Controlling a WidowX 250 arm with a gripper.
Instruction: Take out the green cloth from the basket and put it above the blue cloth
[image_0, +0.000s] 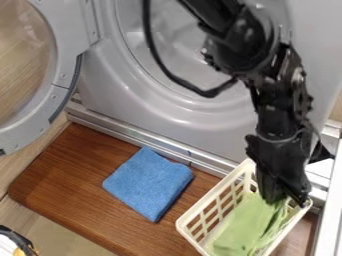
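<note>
My gripper (286, 194) hangs down inside the basket at its upper right end, right at the green cloth (246, 225); I cannot tell how far open I am, nor whether I have hold of any fabric. The green cloth lies crumpled in the basket (214, 193), along its floor and up against the right wall. The step in hand, as I judge it, is getting a sound grip on it. I should pinch a thick fold rather than a thin edge, keep clear of the slatted wall so I don't catch plastic with the fabric, then lift straight up until the trailing end clears the rim. A soft thing like this will likely string out and snag, or drag the light basket along, so slow is better. Left of the basket, well apart from me, the blue cloth (148, 184) lies flat on the wooden board (73, 185), ready to be the mark for the placing. Counting up: one green cloth, one blue cloth, one basket, one board, and behind them one grey machine (110, 95) with one round door (63, 65) swung open.
</note>
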